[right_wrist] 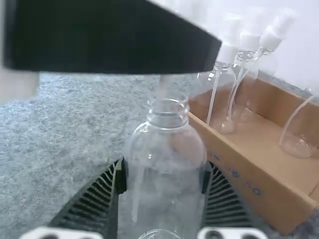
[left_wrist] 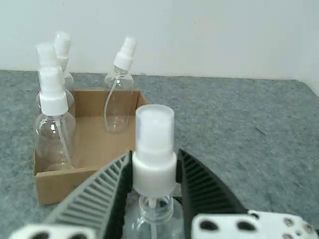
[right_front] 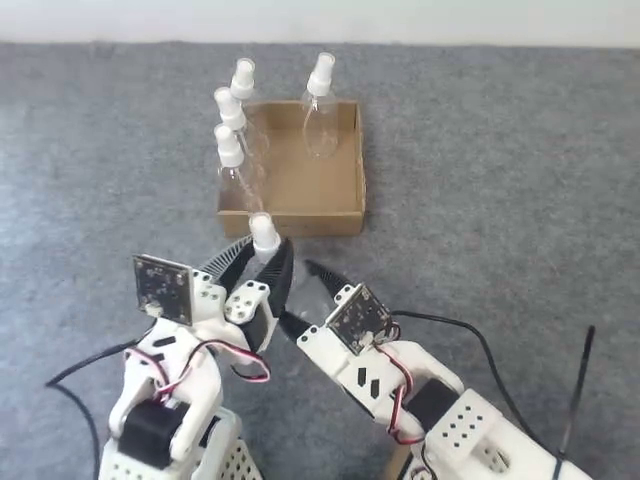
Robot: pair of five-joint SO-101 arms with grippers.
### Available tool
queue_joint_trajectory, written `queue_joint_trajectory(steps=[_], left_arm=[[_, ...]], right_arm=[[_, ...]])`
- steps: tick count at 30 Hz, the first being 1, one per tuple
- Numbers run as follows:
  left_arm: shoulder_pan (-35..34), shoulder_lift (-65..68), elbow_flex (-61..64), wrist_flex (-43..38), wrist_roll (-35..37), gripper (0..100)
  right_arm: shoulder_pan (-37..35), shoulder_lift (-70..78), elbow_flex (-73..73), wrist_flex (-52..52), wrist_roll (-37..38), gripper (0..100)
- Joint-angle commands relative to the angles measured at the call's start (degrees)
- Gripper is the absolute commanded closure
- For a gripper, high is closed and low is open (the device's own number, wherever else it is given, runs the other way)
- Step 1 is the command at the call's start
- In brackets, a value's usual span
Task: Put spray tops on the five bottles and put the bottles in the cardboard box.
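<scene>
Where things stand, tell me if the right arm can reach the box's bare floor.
Probably yes: the cardboard box lies just ahead, bare floor nearest; but the left tool clamps the spray top just above the right tool's bottle.

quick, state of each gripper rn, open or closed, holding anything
left gripper: closed on the spray top held just above the bottle's neck
right gripper: closed on the clear bottle, around its body

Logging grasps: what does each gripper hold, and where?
Left gripper: white plastic spray top, by its collar. Right gripper: clear round plastic bottle, around its body.
</scene>
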Motion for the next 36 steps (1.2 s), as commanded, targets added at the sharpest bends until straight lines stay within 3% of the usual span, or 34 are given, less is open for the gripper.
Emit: queue_joint_trajectory(steps=[1, 6, 19, 21, 29, 36], left_arm=[[-1.7, -1.0, -2.6, 0.1, -0.4, 76], [-6.4, -1.0, -6.2, 0.1, -0.2, 74], [-7.1, -1.0, -13.9, 0.1, 4.4, 75], [-7.6, -1.0, -13.8, 0.1, 4.2, 75], [-19.8, -1.0, -12.2, -0.4, 8.3, 75], [-20.0, -1.0, -2.8, -7.4, 5.7, 75]], right_arm=[[1.1, -1.7, 0.3, -1.7, 0.3, 92.3], [1.1, -1.7, 0.3, -1.7, 0.3, 92.3], [1.2, -1.7, 0.3, -1.7, 0.3, 92.3], [1.2, -1.7, 0.3, -1.7, 0.4, 92.3], [0.9, -1.3, -0.4, -6.3, 0.6, 92.3], [0.8, -1.6, -0.4, -6.5, 0.4, 92.3]])
